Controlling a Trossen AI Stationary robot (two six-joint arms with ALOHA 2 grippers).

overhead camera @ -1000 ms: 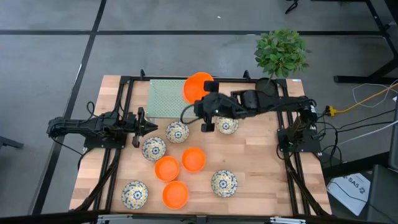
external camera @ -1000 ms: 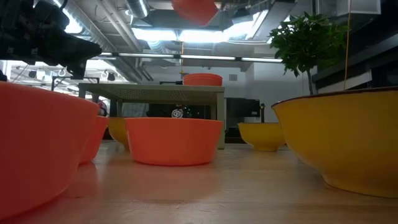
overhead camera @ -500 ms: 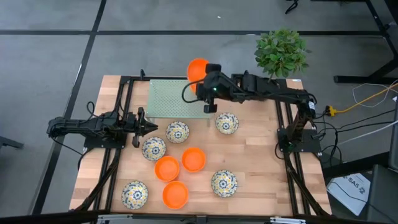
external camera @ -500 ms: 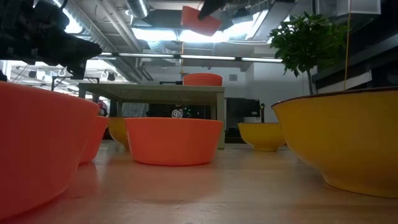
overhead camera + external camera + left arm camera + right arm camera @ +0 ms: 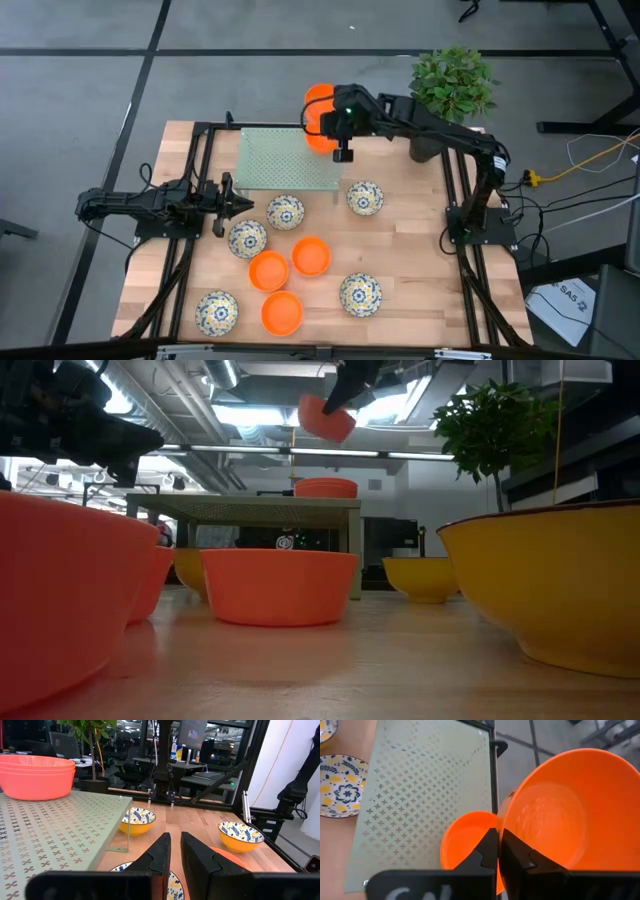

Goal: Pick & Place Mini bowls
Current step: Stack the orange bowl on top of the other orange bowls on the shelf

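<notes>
My right gripper (image 5: 340,128) is shut on a plain orange mini bowl (image 5: 317,100), held in the air over the far right corner of the green perforated platform (image 5: 285,160). A stack of orange bowls (image 5: 465,845) sits on that corner, right below it. The low view shows the held bowl (image 5: 325,420) tilted above the stack (image 5: 325,487). Several more mini bowls, orange (image 5: 311,256) and patterned (image 5: 365,198), stand on the wooden table. My left gripper (image 5: 225,203) waits level at the table's left, shut on nothing. My right gripper pinches the held bowl's rim (image 5: 501,822), one finger inside the bowl (image 5: 520,857) and one outside (image 5: 485,852). The fingers slant down toward the left. The bowl is lifted clear and tilted, its hollow facing the wrist camera.
A potted plant (image 5: 452,85) stands at the far right corner, close to my right arm. Patterned bowls (image 5: 285,212) (image 5: 247,238) lie just ahead of my left gripper. Black frame rails (image 5: 195,150) run along the table's sides.
My right gripper has carried the orange bowl toward the table's far edge, from above the right part of the platform to above the stack on the platform's far right corner. The bowl has stayed clear and turned with the wrist.
</notes>
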